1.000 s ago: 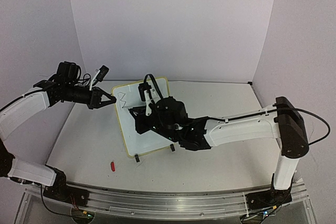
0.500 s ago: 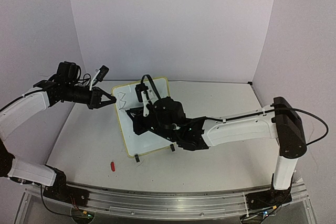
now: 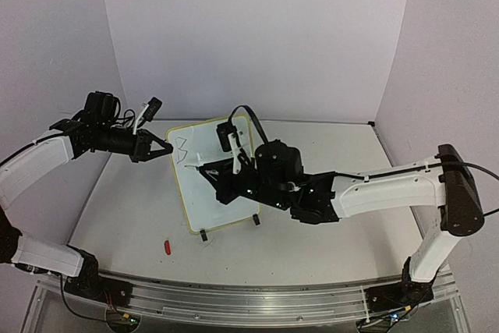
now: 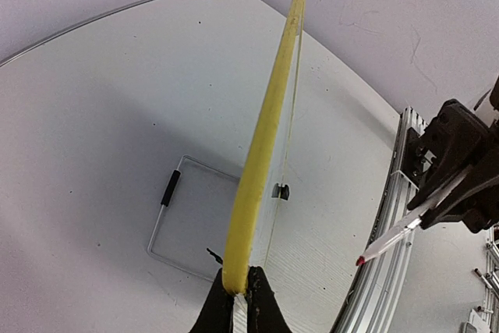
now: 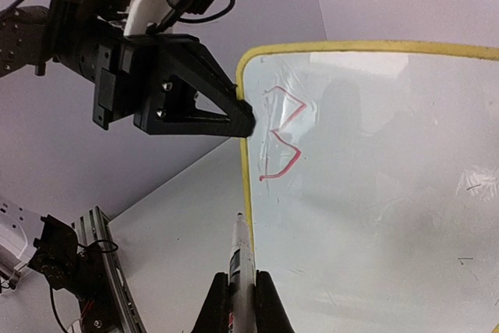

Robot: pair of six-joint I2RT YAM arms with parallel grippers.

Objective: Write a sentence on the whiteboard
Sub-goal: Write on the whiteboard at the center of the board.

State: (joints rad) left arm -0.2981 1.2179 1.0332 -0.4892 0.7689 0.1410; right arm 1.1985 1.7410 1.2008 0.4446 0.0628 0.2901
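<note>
Left of centre on the counter (image 3: 351, 232) the whiteboard (image 3: 212, 204) stands on its feet, its upper left corner pinched in the clenched left gripper (image 3: 165, 148). Of the sentence (image 5: 281, 134) only a red B-like stroke shows beside that corner, while the right gripper (image 5: 242, 302) grasps a marker (image 5: 242, 253) whose tip hovers near the board's left rim, apart from its face

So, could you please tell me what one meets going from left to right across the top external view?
Left arm's base → whiteboard → right arm's base. The small red object sits about level with the board's left edge, so I left it out of the order.
</note>
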